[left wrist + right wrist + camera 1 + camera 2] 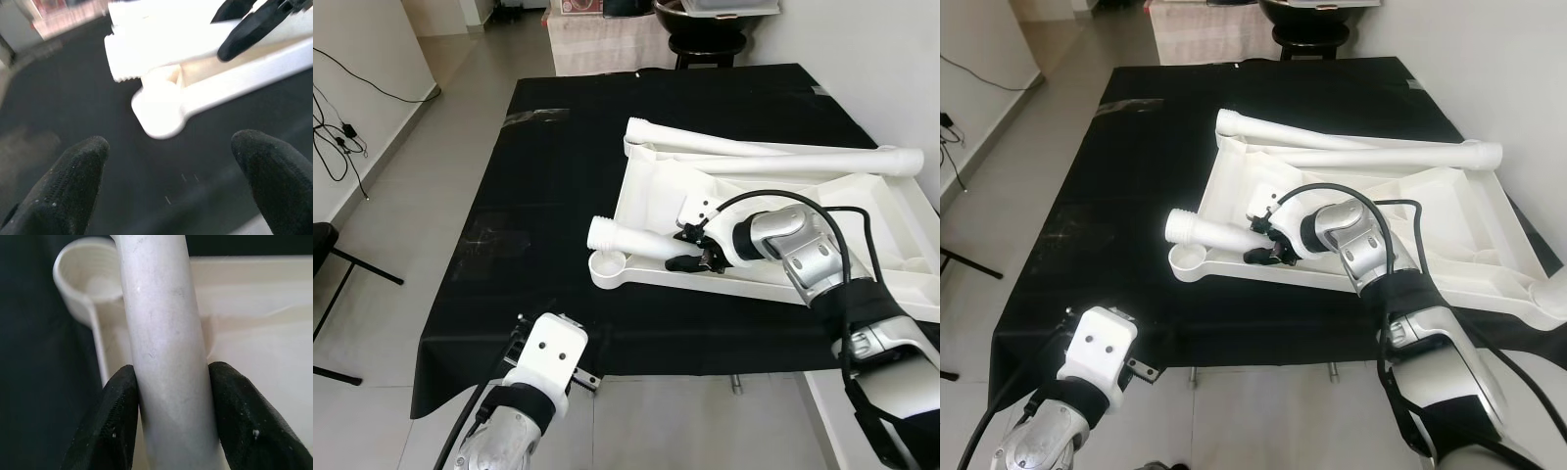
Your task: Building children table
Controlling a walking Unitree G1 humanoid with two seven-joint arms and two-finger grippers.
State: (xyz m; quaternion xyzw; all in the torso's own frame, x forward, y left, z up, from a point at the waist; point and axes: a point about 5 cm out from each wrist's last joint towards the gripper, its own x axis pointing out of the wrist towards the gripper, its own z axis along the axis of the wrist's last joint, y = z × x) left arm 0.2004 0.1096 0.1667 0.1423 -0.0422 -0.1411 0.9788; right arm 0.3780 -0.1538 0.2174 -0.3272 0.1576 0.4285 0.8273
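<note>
Closest to me, my left gripper (590,377) hangs at the near edge of the black cloth (538,196), fingers (73,176) spread wide, holding nothing. Just beyond, my right gripper (693,249) is clamped around a white table leg (626,237), its threaded end poised beside the corner socket (90,279) of the upturned tabletop (783,211). I reckon the leg could cross-thread if it enters tilted. Open cloth lies to the left; the right wall (862,59) crowds the tabletop.

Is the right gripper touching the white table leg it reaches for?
Touching. The right wrist view shows both fingers pressed against the table leg, no gap either side.
</note>
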